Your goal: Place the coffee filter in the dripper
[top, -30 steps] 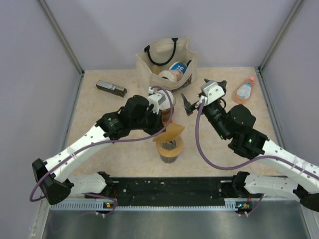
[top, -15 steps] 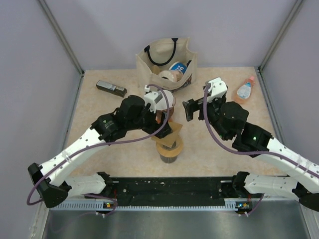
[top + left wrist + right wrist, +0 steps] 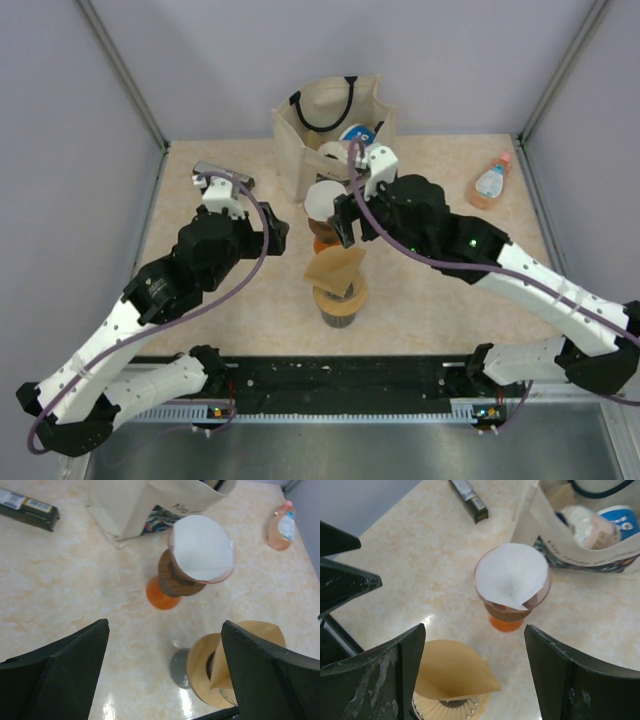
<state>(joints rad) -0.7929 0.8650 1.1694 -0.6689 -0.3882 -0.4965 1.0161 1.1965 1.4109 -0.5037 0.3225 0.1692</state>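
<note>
Soft, even light falls from overhead and is bright in all three views. The glossy worktop [image 3: 75, 580] throws white glare low between the left fingers [image 3: 60, 675] and a fainter sheen just beyond the right fingers [image 3: 370, 680]. Shadows are short and soft-edged. The white coffee filter [image 3: 202, 547] is nearly washed out beyond the left fingers, its folds barely readable. Both pairs of fingers show near-black, with surface detail lost and slightly soft edges. The top view is sharp throughout.

**Coffee filter [image 3: 512, 575] seated in the dripper [image 3: 540, 598]**

The white paper filter is spread into a cone and fills the translucent pinkish dripper, with one seam flap overlapping near the rim. The dripper stands upright on a dark brown ring [image 3: 172, 577].
</note>
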